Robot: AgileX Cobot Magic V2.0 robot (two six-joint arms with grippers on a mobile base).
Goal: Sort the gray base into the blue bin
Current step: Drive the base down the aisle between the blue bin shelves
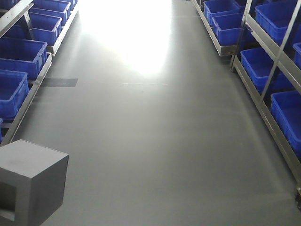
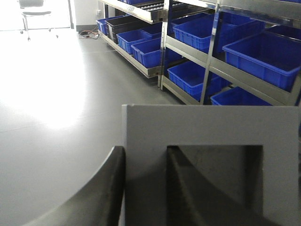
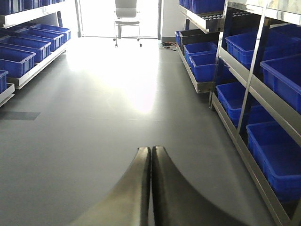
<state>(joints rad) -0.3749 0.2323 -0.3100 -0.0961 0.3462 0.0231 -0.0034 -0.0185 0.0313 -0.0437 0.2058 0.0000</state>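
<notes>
The left gripper [image 2: 145, 157] clamps a border wall of the base [image 1: 35, 181], lower left in the front view; the right gripper [image 3: 151, 153] is pressed closed on nothing, over the floor [image 3: 94, 132]

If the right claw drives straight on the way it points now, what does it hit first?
Nothing close that I can see: the right claw, shut, points along bare floor toward a distant chair. Depth is hard to judge.
</notes>
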